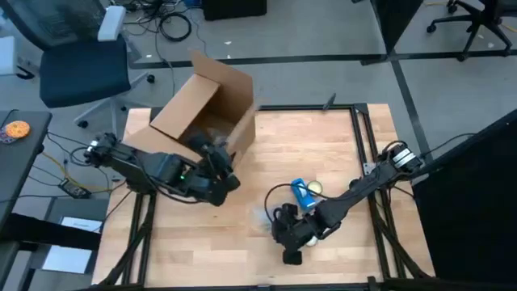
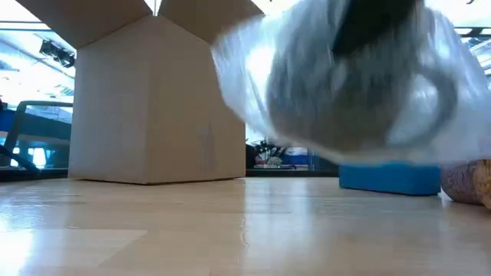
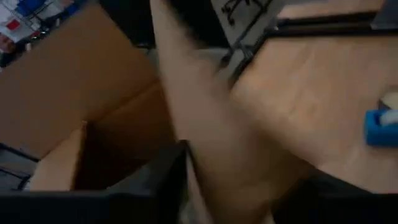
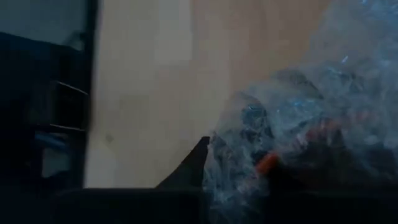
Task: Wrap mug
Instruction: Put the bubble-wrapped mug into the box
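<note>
The mug, a grey one wrapped in clear bubble wrap (image 2: 353, 84), hangs above the table in the low view with its handle (image 2: 437, 96) to the side. My right gripper (image 1: 287, 229) is shut on it near the table's front; the wrap (image 4: 298, 130) fills the right part of the right wrist view. An open cardboard box (image 1: 206, 109) stands upright at the table's far left. My left gripper (image 1: 220, 168) is at the box's open top, shut on a cardboard panel (image 3: 211, 124). My left gripper has a cardboard panel of the box (image 3: 205, 168) between its two fingers, one dark finger (image 3: 165, 180) on each face. The picture is blurred, and which flap or wall it is cannot be told. My right gripper comes from above into the top of the wrapped mug (image 2: 368, 31). The bubble wrap (image 4: 242, 143) bunches against one finger (image 4: 193, 168) and hides where the fingers meet the mug. The bundle hangs lifted clear of the table.
A blue block-shaped object (image 1: 302, 194) lies just behind the right gripper, also seen as a blue object (image 2: 390, 178) in the low view, with a small yellowish thing (image 1: 314, 187) beside it. Bare wooden table (image 1: 194, 250) lies at the front left. A black frame (image 1: 359, 137) borders the table.
</note>
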You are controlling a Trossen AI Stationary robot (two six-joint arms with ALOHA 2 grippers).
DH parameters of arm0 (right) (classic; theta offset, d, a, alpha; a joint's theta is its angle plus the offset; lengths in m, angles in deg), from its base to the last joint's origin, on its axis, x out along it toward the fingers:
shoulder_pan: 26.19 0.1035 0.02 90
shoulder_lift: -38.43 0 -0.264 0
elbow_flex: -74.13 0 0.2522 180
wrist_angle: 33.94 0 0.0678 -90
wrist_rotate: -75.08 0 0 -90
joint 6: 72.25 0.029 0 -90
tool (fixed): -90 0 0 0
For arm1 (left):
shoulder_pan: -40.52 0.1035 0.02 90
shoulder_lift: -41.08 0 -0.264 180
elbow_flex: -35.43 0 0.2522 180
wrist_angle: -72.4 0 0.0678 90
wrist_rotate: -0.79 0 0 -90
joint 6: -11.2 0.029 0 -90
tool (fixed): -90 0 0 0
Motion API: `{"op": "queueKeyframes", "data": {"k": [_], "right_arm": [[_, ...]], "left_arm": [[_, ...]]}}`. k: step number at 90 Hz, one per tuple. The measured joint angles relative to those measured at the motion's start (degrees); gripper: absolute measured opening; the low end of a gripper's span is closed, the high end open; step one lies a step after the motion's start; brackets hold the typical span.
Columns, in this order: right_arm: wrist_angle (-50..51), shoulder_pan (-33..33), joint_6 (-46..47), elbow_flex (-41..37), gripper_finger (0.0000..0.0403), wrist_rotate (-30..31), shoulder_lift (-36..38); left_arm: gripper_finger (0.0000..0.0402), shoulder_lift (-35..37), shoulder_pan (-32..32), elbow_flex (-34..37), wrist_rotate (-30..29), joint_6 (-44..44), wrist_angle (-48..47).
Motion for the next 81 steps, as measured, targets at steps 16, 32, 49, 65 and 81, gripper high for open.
{"op": "queueKeyframes", "data": {"k": [16, 32, 49, 65, 81], "right_arm": [[3.8, 2.1, -9.6, 8.1, 0.0006, 1.0, 3.7], [3.5, 4.8, -21.3, 16.6, 0.0006, 1.9, 9.5], [-5.5, 5.8, -35.7, 22.8, 0.0006, 2.7, 14.1], [-15.1, 0.7, -42.9, 26.2, 0.0006, -7.2, 14.6], [-18.8, -5.8, -41.8, 26.7, 0.0006, -13.6, 13.8]], "left_arm": [[0.001, -0.6, -2.0, -0.1, -0.4, 0.5, -1.5], [0.0002, -0.4, -7.1, -0.1, 0.5, 2.5, -3.3], [0.0001, -0.5, -14.1, 0.0, 2.3, 8.2, -2.2], [0.0, -0.6, -18.6, 0.1, 3.8, 17.6, 5.9], [0.0, -0.6, -19.4, 0.1, 3.8, 25.2, 12.4]]}}
